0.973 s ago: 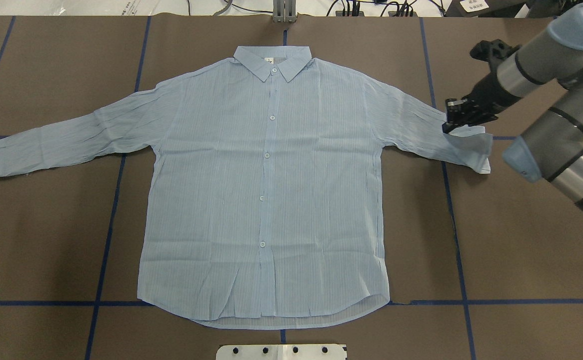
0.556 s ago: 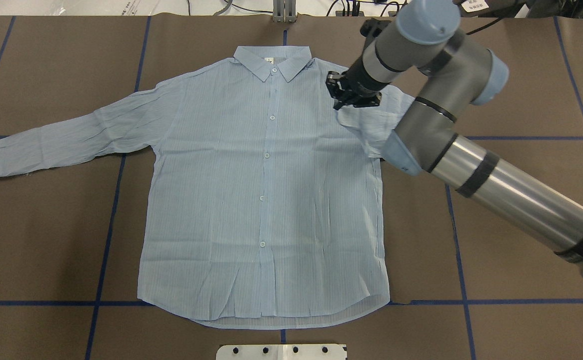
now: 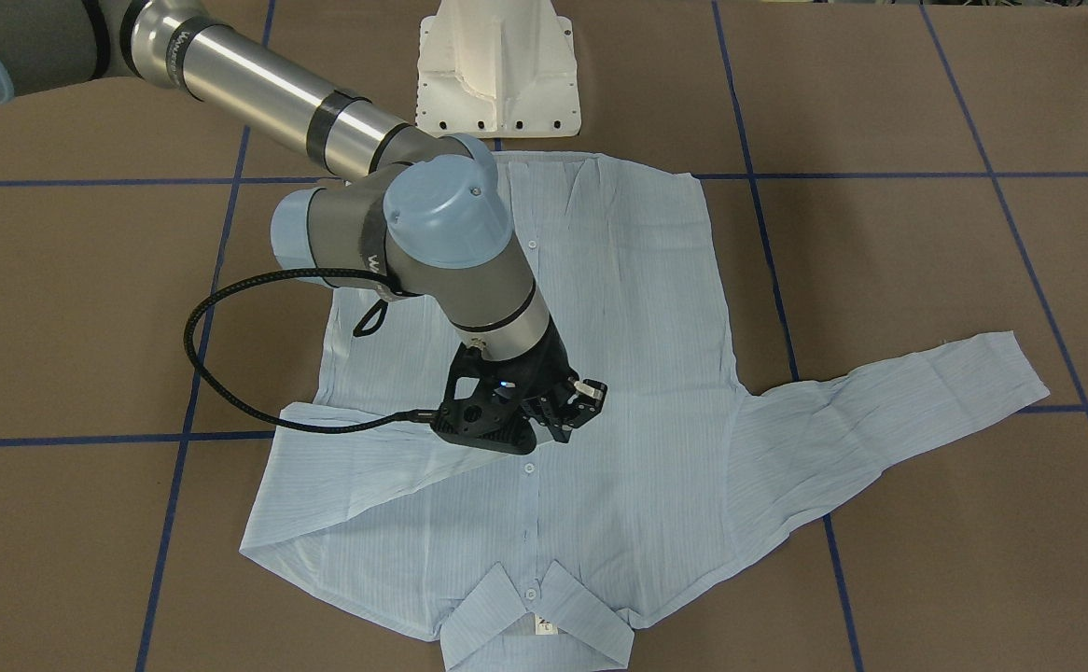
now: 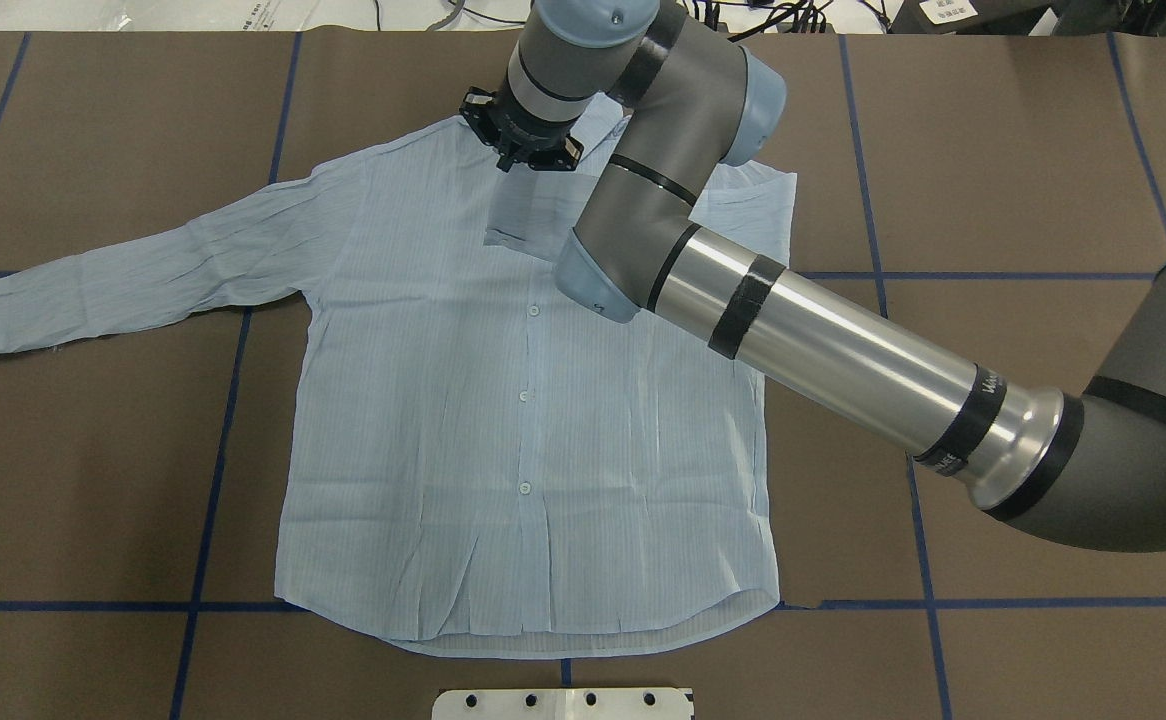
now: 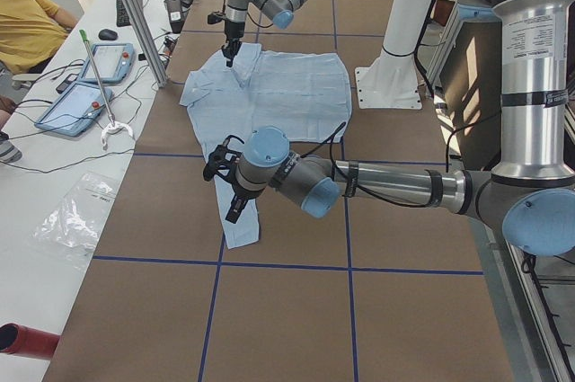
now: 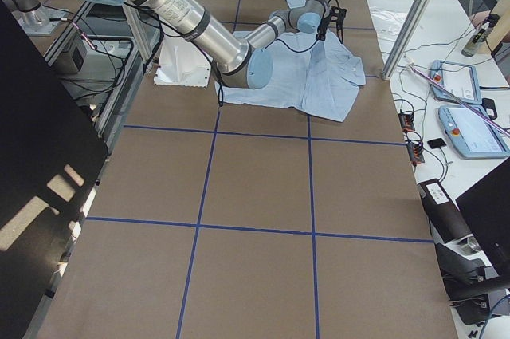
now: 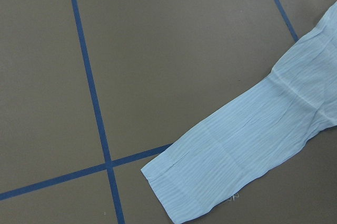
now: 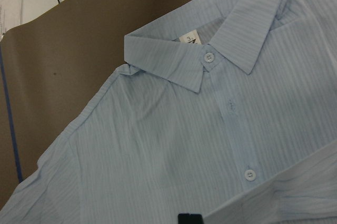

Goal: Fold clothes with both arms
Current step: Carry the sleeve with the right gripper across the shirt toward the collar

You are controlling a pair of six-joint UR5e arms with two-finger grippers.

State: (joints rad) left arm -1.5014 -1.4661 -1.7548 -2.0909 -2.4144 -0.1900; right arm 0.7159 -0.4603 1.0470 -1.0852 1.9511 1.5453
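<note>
Where the right arm (image 4: 823,345) crosses, the shirt (image 4: 443,400)'s collar (image 8: 221,50) is hidden overhead.

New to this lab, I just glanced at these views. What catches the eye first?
A blue shirt lies flat, buttons up, on the brown table. The right arm stretches across it, its claw holding one sleeve's cuff over the chest near the collar; the other sleeve lies outstretched.

A brown tabletop (image 4: 1043,150) is marked into large squares by blue tape lines (image 4: 63,606). Along its far edge runs a white bench (image 5: 36,175) with two tablets (image 5: 76,105), loose cables and a clear plastic bag (image 5: 76,216). Aluminium posts (image 5: 135,18) rise there. Beyond the near edge stands a black panel (image 6: 40,139).
</note>
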